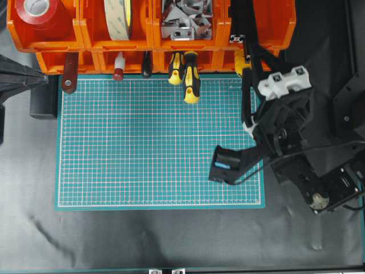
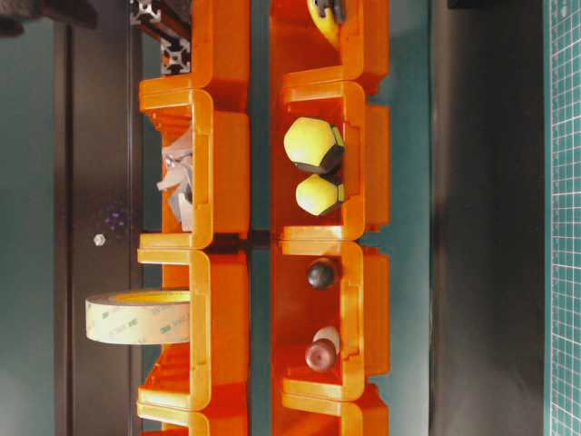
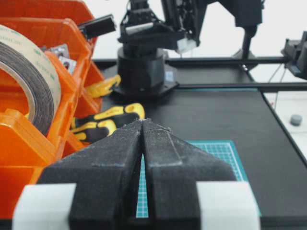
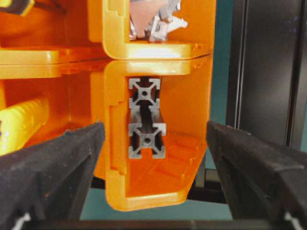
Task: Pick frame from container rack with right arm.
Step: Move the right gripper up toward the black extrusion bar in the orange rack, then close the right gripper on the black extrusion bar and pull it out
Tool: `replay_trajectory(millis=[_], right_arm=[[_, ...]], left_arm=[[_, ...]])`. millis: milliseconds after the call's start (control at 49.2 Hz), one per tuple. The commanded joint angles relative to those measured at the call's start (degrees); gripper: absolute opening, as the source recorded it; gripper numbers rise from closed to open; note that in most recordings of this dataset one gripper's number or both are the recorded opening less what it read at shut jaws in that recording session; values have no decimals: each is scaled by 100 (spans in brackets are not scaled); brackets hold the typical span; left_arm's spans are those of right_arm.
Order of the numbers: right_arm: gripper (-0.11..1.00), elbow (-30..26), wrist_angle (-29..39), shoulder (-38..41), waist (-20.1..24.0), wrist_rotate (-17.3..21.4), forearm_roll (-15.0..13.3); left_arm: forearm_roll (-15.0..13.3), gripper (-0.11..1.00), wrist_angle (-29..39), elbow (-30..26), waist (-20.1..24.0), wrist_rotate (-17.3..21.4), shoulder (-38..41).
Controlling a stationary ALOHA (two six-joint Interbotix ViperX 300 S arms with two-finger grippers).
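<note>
Leftmost, the left end effector is pressed closed on nothing. Two frames, silvery T-slot cut ends stacked, sit in the orange container rack bin between the right end effector's wide-spread, empty fingers.

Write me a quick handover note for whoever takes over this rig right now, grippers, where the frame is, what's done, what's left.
Left gripper: shut, empty, parked beside the container rack.
Right gripper: open, empty, facing the bin that holds the frames, fingers wide on either side of the bin's mouth.
Frame: in that bin, cut end facing the wrist camera; a second frame end shows next to it.
Done: approach and line-up.
Left: move in, close on one frame, draw it out of the rack.
</note>
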Motion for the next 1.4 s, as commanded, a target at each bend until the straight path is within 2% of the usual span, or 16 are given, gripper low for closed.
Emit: replay_trajectory(millis=[0,407,529,651,834,1199,1382], right_arm=[[82,-44,-53,-70,-26,18,-53],[80,88,-114,-70,-246,53,-53],[76,123,-220,-70,-264,264,-44],[61,132,-220,-62,-246,343,-26],[26,97,-35,-35,-158,316,-26],[25,-211,606,53,149,220,-62],[25,-642,1266,220,615,-158,-369]], left_arm=[[9,0,-26,-176,9,-9,26],[9,0,-26,-176,9,-9,26],[9,0,-26,-176,9,-9,26],[18,0,-26,-167,9,-9,26],[9,0,18,-167,9,-9,26],[9,0,123,-185,18,-9,-79],[18,0,237,-202,9,-9,-185]])
